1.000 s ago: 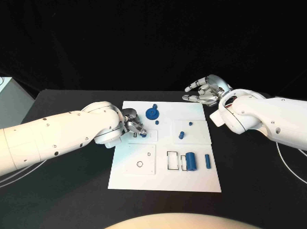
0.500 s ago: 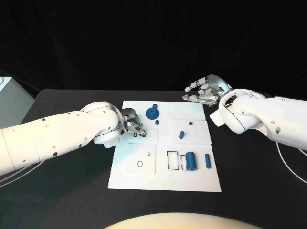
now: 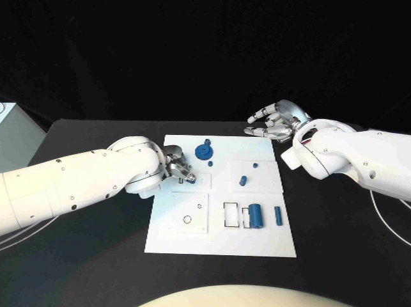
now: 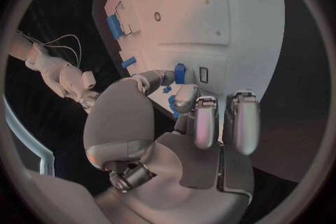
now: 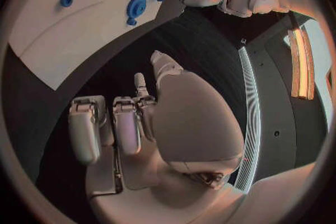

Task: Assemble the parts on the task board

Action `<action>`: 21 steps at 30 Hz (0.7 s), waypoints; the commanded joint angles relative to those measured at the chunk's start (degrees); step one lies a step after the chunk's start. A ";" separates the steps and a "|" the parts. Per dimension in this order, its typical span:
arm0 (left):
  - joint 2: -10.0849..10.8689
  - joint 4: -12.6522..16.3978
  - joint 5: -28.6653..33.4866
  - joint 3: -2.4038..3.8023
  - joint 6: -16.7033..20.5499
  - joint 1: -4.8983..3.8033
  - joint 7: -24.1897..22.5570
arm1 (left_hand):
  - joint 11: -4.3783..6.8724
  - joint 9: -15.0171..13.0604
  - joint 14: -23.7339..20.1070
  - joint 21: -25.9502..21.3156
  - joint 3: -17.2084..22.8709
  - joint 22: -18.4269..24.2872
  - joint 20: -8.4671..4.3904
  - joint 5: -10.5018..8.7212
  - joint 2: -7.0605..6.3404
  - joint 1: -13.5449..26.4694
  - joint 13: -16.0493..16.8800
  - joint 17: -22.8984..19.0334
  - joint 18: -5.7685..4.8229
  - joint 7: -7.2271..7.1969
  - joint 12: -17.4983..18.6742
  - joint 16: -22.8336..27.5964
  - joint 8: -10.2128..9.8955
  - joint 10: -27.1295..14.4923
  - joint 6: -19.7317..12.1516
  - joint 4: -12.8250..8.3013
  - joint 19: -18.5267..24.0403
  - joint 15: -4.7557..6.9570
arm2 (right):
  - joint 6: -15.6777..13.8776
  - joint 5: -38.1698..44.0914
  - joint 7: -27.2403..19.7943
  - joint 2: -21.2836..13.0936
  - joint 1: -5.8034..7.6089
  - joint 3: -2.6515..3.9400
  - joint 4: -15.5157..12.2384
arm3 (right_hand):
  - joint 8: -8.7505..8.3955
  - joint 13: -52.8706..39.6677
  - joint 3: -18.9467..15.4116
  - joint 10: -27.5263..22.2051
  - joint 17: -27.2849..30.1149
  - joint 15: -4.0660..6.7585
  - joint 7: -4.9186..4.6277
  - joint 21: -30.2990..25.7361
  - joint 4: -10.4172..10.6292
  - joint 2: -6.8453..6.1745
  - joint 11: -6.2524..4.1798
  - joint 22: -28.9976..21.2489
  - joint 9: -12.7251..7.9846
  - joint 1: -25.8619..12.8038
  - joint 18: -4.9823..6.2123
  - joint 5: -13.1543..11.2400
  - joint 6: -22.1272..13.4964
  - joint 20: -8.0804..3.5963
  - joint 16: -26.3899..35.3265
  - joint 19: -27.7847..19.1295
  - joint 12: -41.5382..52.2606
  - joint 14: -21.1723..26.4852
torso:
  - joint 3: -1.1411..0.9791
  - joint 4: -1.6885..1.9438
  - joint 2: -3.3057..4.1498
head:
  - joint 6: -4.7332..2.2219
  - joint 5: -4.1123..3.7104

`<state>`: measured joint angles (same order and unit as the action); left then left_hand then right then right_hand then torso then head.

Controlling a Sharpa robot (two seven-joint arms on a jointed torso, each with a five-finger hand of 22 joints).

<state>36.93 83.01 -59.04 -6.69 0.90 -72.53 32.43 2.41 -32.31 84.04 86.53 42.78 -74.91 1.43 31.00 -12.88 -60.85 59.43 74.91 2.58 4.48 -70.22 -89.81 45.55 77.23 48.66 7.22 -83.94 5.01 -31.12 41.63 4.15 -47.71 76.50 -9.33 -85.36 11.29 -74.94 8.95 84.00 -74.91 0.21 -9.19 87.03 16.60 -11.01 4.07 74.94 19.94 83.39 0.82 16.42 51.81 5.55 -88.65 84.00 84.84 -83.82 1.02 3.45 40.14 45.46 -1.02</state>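
The white rectangular task board (image 3: 222, 220) is lying in the middle of the black surface (image 3: 85, 268), carrying small blue plastic parts. The left robot hand (image 3: 178, 165) is working at the board's left edge near its far corner, pinching a small blue peg (image 4: 180, 73) between its fingertips (image 4: 185, 95) and holding it above the board. Compared with a second ago, almost nothing is shifting: the left robot hand is staying in the same spot over the same patch of board, and the peg is showing a little less in the head view, but it is being held still rather than carried anywhere. That reads as the insertion step being not yet finished. A round blue gear-like disc (image 3: 205, 151) is standing just beyond the left robot hand, a short blue stub (image 3: 243, 181) is sitting near the board's middle, and a thick blue cylinder (image 3: 257, 216) and a thin blue bar (image 3: 278, 215) are lying toward the right edge, seemingly awaiting assembly. The right robot hand (image 3: 273, 123) is hanging off the board beyond its far right corner, fingers curled in and grasping nothing, unmoved.
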 commanded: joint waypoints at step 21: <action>-1.11 -0.94 0.51 -0.03 -2.48 0.02 0.47 | 0.78 -14.35 5.96 0.48 3.60 -7.36 -0.84 -1.16 2.46 1.02 1.86 15.09 -0.82 -3.83 -1.27 -0.19 0.01 2.49 5.67 -5.83 -1.57 0.96 | 0.84 0.53 -0.33 -0.12 -0.04 0.00 -0.05 | 0.25 -10.53 0.34 1.24 -10.35 -0.38 -0.05 -0.26 -0.09 0.06 0.37 12.86 -0.02 -0.73 0.04 0.15 -0.38 0.52 0.26 4.40 -0.18 -5.02 | -0.07 -0.02 -0.02 | 0.31 0.00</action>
<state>36.05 82.13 -58.93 -6.63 -0.63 -72.62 32.72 2.97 -36.56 84.05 86.73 41.84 -74.90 1.02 29.97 -11.36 -59.32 61.30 74.90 2.58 4.98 -71.40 -89.81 45.43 79.01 49.59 6.28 -83.93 5.42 -31.05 41.64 4.18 -47.81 76.50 -9.33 -85.37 11.29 -74.92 8.95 84.00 -74.91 0.21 -9.19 87.03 16.59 -11.01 4.07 74.92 19.94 83.39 0.81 16.42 51.81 5.55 -88.65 84.00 84.84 -83.82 0.93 3.45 40.14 45.76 -1.03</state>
